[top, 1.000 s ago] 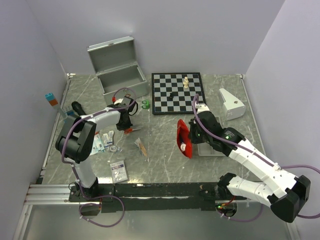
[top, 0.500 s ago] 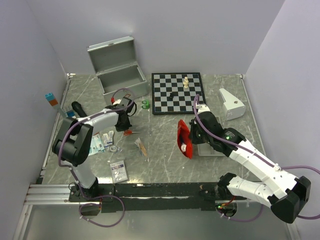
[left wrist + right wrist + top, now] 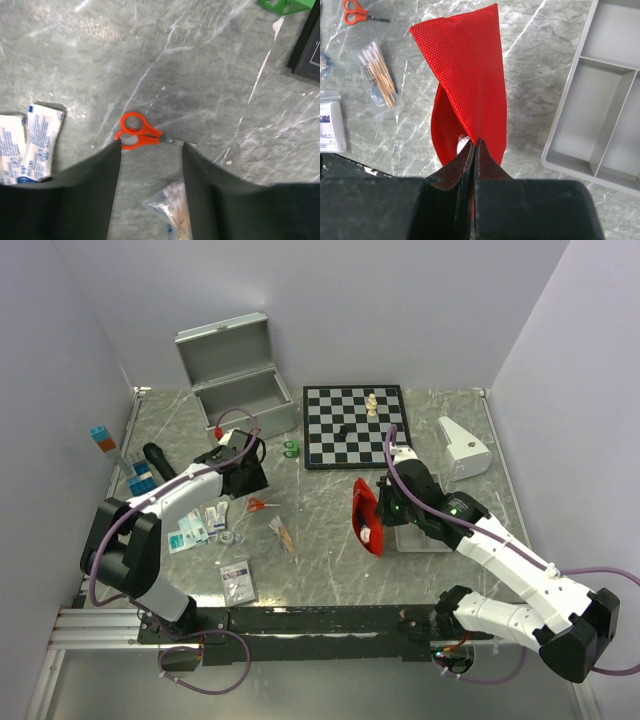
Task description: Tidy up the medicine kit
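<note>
Case [image 3: 225,350] behind scissors [image 3: 262,505], chessboard [image 3: 325,430] right of case; pouch [image 3: 365,505] left of tray [image 3: 580,107]

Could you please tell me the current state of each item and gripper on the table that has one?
metal case: lid open, standing upright.
red pouch: pinched by the right gripper, gaping.
right gripper: shut on the red pouch.
left gripper: open, over the scissors.
scissors: closed, lying flat, not gripped.
grey tray: compartments in view empty.

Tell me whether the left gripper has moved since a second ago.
Yes. The left gripper has drawn back from the orange scissors toward the silver case, jaws now apart.
</note>
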`<state>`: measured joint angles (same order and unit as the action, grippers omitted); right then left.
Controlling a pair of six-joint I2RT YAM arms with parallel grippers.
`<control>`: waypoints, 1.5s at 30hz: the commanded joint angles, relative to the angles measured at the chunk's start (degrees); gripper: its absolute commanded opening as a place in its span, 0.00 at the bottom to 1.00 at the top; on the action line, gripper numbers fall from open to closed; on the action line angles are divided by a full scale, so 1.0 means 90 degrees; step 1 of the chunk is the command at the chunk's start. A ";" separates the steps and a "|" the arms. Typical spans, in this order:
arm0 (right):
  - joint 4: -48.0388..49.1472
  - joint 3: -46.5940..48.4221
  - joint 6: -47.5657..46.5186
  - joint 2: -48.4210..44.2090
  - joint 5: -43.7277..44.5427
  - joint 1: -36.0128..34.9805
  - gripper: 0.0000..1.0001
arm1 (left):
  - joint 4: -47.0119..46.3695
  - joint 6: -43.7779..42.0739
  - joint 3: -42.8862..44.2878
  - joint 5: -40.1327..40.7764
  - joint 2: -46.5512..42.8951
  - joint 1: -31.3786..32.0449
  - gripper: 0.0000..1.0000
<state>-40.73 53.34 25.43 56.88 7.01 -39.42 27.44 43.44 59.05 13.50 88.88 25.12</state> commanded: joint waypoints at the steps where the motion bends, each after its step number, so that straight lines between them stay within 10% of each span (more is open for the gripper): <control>1: 0.0053 0.0294 0.0055 0.0018 -0.0007 0.0034 0.00 | -0.0129 0.0387 -0.0154 0.0062 0.0026 0.0050 0.64; 8: 0.0043 0.0265 0.0036 0.0018 -0.0007 0.0034 0.00 | -0.0305 0.0613 -0.0262 0.0287 0.0495 0.0041 0.67; 45: 0.0112 0.0011 -0.0003 -0.0119 0.0081 0.0034 0.00 | -0.0617 0.0300 -0.0262 0.0288 0.1199 0.0040 0.01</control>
<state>-41.12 53.23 25.61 57.23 7.38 -39.42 23.03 46.11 58.54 19.33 99.90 25.32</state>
